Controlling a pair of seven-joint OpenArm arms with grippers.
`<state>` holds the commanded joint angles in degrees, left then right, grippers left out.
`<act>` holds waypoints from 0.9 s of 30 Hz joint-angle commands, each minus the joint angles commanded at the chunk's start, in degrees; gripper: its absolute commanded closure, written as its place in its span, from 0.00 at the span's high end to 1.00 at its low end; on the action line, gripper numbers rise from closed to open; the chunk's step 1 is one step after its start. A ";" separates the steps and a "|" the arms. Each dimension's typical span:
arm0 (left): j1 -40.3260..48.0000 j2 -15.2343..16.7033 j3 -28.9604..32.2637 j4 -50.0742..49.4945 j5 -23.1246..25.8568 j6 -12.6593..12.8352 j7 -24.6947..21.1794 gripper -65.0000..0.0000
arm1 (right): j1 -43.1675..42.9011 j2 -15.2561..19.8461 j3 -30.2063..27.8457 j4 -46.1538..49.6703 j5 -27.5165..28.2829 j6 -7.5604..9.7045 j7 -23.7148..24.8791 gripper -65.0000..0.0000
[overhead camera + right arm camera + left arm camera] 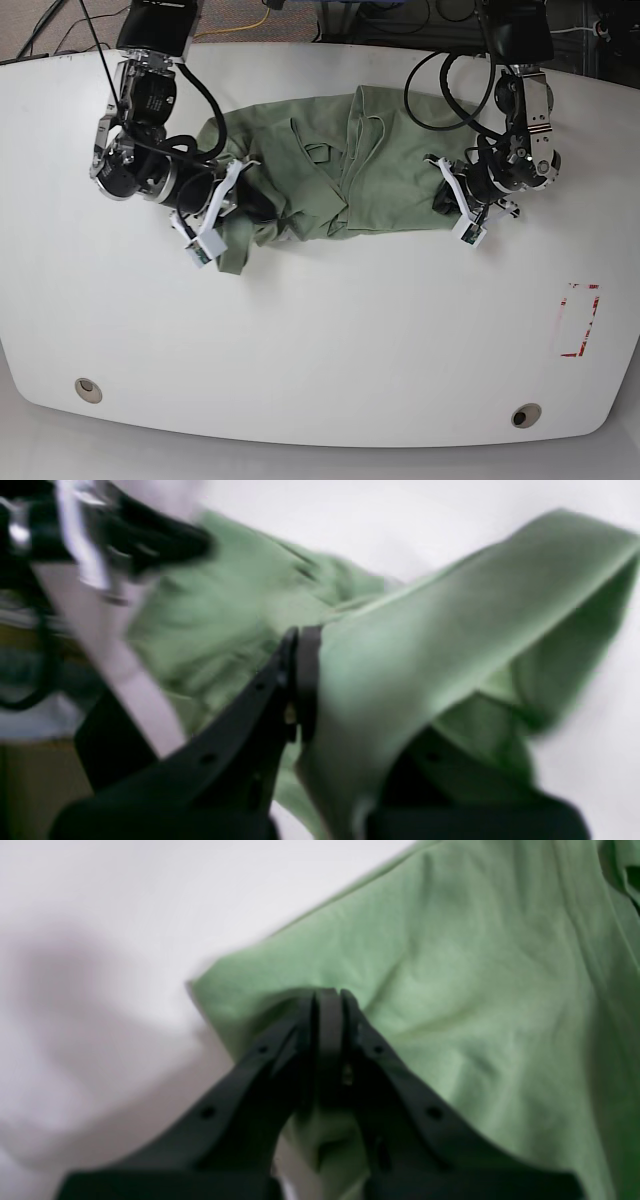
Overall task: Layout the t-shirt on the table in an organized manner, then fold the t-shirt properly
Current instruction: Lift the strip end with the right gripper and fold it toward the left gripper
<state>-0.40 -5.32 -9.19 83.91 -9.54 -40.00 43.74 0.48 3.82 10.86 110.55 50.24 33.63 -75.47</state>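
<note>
The pale green t-shirt point(320, 190) lies crumpled across the far middle of the white table point(320, 340). At its right edge in the base view, my left gripper point(443, 197) is shut on the cloth. The left wrist view shows those fingertips point(327, 995) pressed together on a corner of the t-shirt point(475, 990), low over the table point(125, 915). At the shirt's left end my right gripper point(248, 205) is shut on the fabric. In the blurred right wrist view, the t-shirt point(425, 640) drapes over the right gripper point(307, 635) and hides one finger.
A red tape rectangle point(578, 320) marks the table's right side. Two round grommet holes point(88, 389) point(525, 414) sit near the front edge. Cables run along the back edge behind both arm bases.
</note>
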 joint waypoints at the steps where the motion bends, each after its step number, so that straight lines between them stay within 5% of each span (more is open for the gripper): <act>1: 0.00 0.00 0.00 0.00 0.00 0.00 0.00 0.00 | -0.09 -0.70 -0.88 0.09 0.00 -0.09 0.00 0.00; 12: 0.35 0.00 0.00 0.18 0.00 0.00 0.00 0.00 | -0.09 -7.30 -7.56 -0.18 -0.18 -0.26 1.05 0.00; 27: 0.44 0.00 0.00 0.18 -0.09 0.00 0.00 0.00 | 0.09 -9.67 -16.62 -2.20 -7.74 -0.26 6.59 0.00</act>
<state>0.04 -5.32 -9.19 84.09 -9.63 -40.00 43.74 0.57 -5.85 -5.76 108.35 42.51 33.36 -68.88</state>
